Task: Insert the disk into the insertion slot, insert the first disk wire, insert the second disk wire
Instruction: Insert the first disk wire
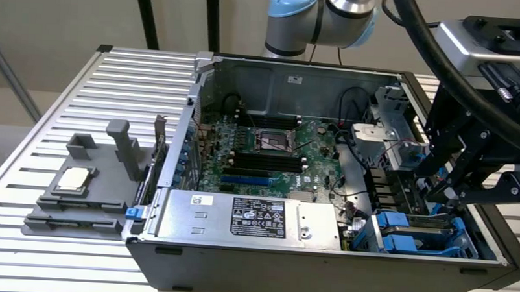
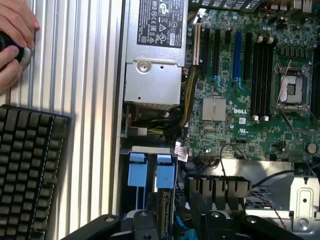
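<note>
While gripper (image 1: 453, 192) hangs over PC (image 1: 325, 271), slatted metal tbl (image 1: 141, 70) fronts beige wall (image 1: 57, 9).

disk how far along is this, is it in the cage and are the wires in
Claw hangs over the drive cage with blue clips. The disk seems to stand on edge in the cage, seating unclear. Its connector is hidden by the claw, so can't tell if the wires are in.

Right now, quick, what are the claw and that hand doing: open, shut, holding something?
The claw: cannot tell, low by the drive cage.
The person's hand: curled around a small dark object.
</note>
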Robot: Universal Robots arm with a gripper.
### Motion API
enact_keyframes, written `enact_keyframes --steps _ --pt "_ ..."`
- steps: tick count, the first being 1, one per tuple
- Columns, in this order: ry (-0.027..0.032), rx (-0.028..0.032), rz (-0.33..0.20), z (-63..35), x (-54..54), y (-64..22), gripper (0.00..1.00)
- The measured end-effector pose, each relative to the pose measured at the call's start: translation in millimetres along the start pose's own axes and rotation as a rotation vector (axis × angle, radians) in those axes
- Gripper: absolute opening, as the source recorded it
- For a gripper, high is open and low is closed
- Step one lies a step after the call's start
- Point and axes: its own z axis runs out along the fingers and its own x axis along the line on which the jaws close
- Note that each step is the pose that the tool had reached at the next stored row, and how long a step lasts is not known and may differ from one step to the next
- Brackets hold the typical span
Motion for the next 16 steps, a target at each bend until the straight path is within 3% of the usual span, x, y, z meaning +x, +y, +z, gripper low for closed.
enact_keyframes --steps 12,16 --pt "-0.0002 -0.0076 -0.015 15.2 2.8 -49.8 0.4" --pt "0.0005 -0.0084 -0.02 22.5 3.6 -56.9 0.4"
